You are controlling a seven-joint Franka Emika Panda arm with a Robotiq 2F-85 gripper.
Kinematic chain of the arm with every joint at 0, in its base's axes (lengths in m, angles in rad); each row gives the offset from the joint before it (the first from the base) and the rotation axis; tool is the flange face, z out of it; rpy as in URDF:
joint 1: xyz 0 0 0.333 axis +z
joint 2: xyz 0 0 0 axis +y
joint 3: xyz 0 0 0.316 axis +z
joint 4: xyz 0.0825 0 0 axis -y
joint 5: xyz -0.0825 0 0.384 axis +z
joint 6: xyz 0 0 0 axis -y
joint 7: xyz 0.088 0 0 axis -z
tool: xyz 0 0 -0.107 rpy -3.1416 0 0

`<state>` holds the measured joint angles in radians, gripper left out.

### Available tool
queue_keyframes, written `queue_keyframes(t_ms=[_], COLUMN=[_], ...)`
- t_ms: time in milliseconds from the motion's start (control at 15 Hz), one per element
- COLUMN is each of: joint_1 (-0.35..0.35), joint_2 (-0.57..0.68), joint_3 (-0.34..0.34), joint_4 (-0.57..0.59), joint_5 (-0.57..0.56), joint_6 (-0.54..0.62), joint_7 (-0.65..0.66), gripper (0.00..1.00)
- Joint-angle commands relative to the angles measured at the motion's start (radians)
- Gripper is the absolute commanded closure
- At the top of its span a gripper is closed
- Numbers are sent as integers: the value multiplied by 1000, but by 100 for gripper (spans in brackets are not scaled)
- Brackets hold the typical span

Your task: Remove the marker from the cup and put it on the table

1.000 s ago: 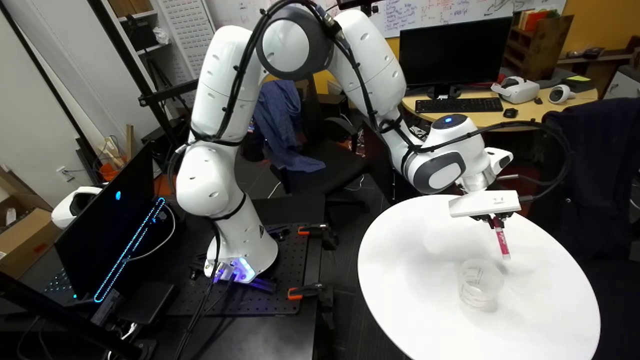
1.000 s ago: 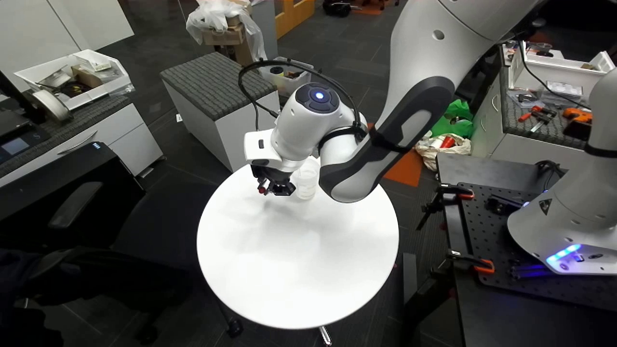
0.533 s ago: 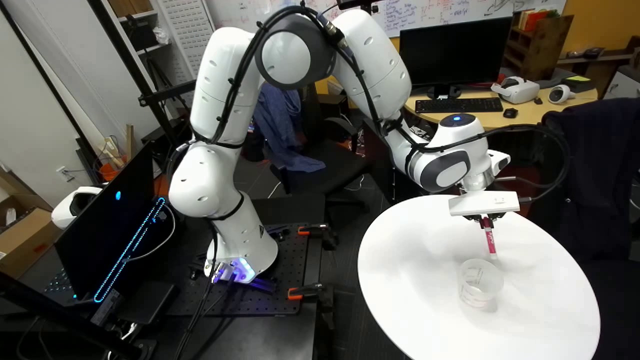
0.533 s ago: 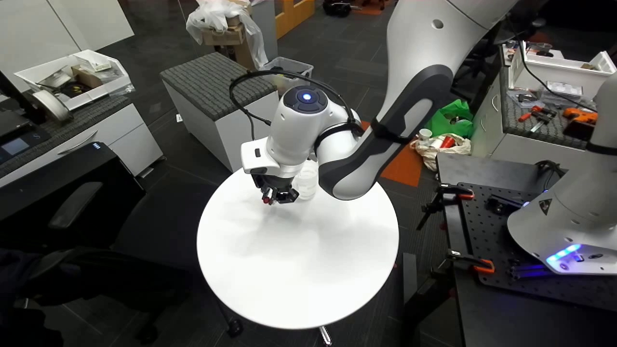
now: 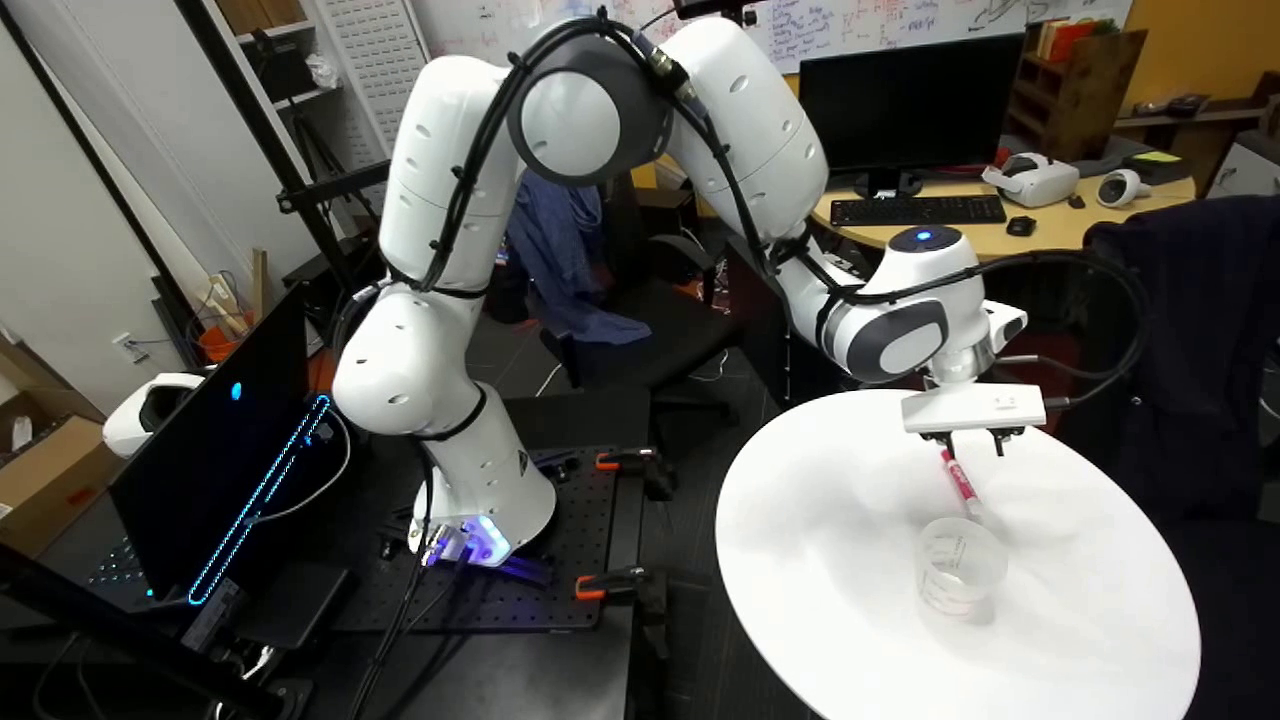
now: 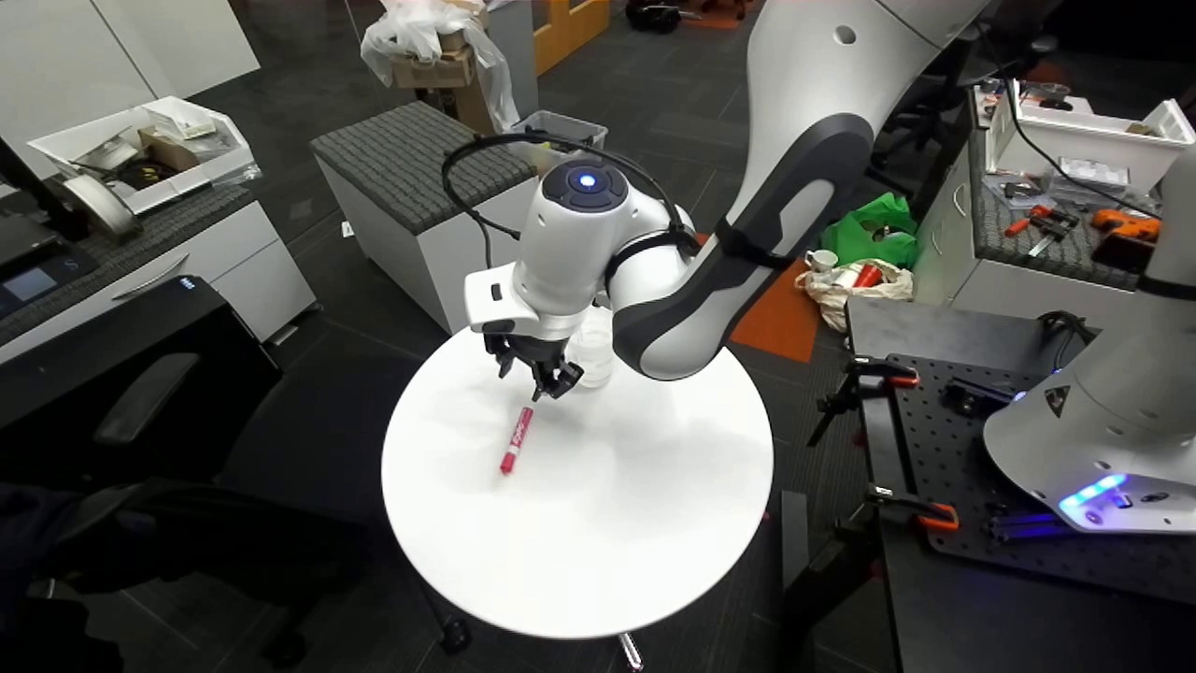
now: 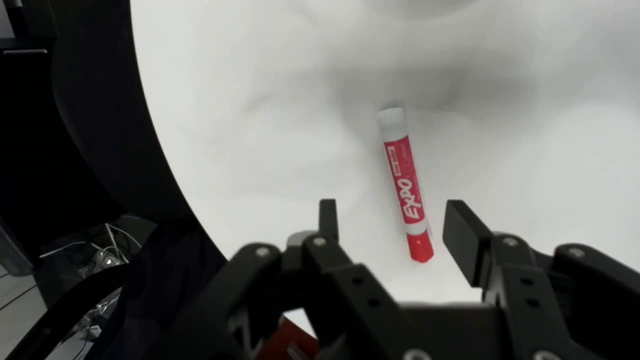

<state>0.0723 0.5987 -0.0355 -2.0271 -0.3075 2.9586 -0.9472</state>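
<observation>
In the wrist view the hand (image 7: pixel 392 220) is spread wide, with nothing gripped, and the marker (image 7: pixel 404 185) is seen lying on the worktop (image 7: pixel 240 150) beneath it, red cap pointed almost to 6 o'clock. Whether it is fully at rest cannot be told. A roll is to be feared first: the barrel looks round, and could be set going by a brush from the finger (image 7: pixel 465 240) at 3 o'clock of the cap. The worktop's edge is seen at 9 o'clock, well apart.

In an exterior view the cup (image 6: pixel 592 355) is found at 2 o'clock of the hand, near, partly hidden by the arm (image 6: pixel 663 299); seemingly light, it might be tipped by a sideways withdrawal. The widest stretch of worktop is offered from 3 round to 8 o'clock.

In an exterior view the cable (image 5: pixel 1046 257) is looped out at 2 o'clock before a dark cloth (image 5: pixel 1180 380); a snag could be caused there, so a lift towards 12 o'clock is called for.
</observation>
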Motion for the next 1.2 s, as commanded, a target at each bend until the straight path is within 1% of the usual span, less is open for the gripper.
queue_keyframes(t_ms=[0,67,133,533,600,1133], joint_1=[-22,-23,-26,-47,-46,-49], joint_2=[-12,-12,-13,-22,-1,3], joint_3=[21,21,23,47,41,44], joint_4=[11,11,10,7,5,5], joint_5=[-33,-32,-31,-16,-34,-34], joint_6=[-39,-37,-37,-43,-6,-6], joint_7=[34,34,34,43,35,35], gripper=[11,4,0,0,0,0])
